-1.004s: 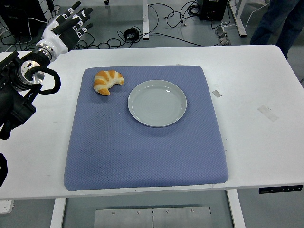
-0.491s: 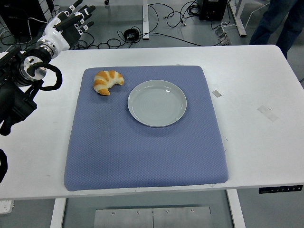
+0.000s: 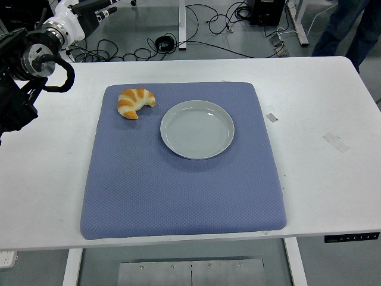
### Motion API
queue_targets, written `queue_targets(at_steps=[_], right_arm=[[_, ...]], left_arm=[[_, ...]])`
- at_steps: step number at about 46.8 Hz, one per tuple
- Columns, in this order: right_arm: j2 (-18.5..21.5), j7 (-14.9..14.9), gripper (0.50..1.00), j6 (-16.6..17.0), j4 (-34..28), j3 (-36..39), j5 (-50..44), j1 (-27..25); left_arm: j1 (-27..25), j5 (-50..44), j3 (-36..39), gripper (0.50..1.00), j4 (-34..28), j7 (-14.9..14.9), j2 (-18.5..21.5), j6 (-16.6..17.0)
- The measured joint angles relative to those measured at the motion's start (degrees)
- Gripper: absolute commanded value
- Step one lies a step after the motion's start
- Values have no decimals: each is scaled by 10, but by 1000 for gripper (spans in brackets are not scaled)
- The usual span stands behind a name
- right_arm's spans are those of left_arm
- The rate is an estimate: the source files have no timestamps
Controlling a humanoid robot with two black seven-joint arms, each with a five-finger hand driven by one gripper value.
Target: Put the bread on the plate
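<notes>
A golden croissant (image 3: 135, 102) lies on the far left part of the blue mat (image 3: 178, 179). Just right of it sits an empty pale grey plate (image 3: 197, 128), not touching the bread. My left hand (image 3: 89, 12) is high at the picture's top left, beyond the table's far edge and well away from the croissant; its fingers are stretched out and hold nothing, and their tips are cut off by the frame. The right arm is out of view.
The white table (image 3: 321, 107) carries bits of tape at the right. Cables and desk legs cover the floor behind. A person's dark trouser legs (image 3: 348, 27) stand at the top right corner.
My left arm has lifted up and away toward the top left; the hand now sits partly out of the frame. Croissant and plate have not moved.
</notes>
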Motion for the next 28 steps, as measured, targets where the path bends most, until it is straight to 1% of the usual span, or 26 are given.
queue_targets(at_steps=[7,19,24,28], right_arm=[[0,0,1000,0,0,0,0,0],[0,0,1000,0,0,0,0,0],[0,0,1000,0,0,0,0,0],[0,0,1000,0,0,0,0,0]], left_arm=[[-18,0,21,980,-1,-1,37,-9],[-33,1,80,980,0,-3,37,-4],[-33,4,97,975,1,-5,34,11],[-34,15,126,975,1,-6,25,27]])
